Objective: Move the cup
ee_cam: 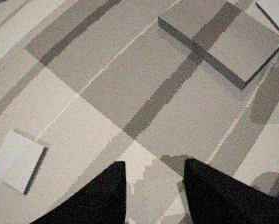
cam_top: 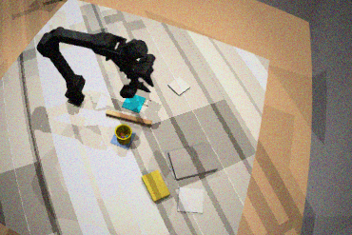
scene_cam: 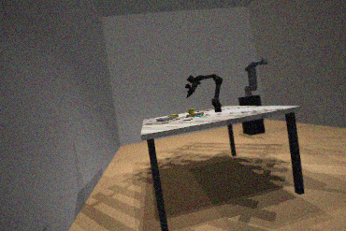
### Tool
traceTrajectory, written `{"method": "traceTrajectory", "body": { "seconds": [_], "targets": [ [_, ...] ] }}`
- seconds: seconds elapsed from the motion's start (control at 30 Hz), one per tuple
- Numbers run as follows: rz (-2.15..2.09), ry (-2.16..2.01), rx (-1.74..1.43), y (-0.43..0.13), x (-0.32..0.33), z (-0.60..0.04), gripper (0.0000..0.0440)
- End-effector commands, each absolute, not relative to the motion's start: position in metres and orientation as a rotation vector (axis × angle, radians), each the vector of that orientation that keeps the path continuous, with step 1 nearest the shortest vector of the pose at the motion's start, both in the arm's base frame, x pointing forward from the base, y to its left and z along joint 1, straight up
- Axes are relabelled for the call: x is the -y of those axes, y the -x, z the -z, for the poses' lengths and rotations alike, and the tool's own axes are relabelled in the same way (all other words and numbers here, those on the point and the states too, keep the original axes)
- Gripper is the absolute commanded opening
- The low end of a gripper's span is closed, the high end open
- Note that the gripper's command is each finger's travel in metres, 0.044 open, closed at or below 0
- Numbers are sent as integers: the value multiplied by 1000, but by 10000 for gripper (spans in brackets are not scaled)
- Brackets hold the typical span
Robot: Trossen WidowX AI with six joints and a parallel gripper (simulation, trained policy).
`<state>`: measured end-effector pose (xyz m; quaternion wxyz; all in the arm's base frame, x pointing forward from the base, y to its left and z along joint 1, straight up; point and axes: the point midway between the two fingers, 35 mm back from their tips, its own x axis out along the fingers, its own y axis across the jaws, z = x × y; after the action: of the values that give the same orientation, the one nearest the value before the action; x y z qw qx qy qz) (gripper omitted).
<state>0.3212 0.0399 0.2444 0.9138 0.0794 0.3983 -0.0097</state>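
Note:
The yellow cup (cam_top: 124,127) (scene_cam: 192,111) stands upright on the blue pad (cam_top: 115,141), with small coloured marbles inside in the top view. The cyan pad (cam_top: 133,104) (scene_cam: 199,115) has nothing on it. A wooden bar (cam_top: 128,118) lies between the two pads. My gripper (cam_top: 151,88) (ee_cam: 155,170) is in the air, well above the table and away from the cup, beyond the cyan pad. Its fingers are partly open with a gap between them and nothing held. The cup is not in the wrist view.
A small pale tile (cam_top: 179,86) (ee_cam: 17,162) lies beyond the gripper. A grey slab (cam_top: 192,162) (ee_cam: 230,45), a yellow block (cam_top: 155,186) and a white square (cam_top: 190,200) lie farther from the arm's base. Another arm stands on a black pedestal (scene_cam: 252,126) behind the table.

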Motion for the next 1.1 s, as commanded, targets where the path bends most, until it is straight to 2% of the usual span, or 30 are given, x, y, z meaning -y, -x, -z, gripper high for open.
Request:
{"method": "traceTrajectory", "body": {
  "seconds": [0.0,1.07],
  "targets": [
    [33,-161,-865,-321,-39,-243,122],
    [104,-14,-1363,-300,-7,-200,123]
  ]
}}
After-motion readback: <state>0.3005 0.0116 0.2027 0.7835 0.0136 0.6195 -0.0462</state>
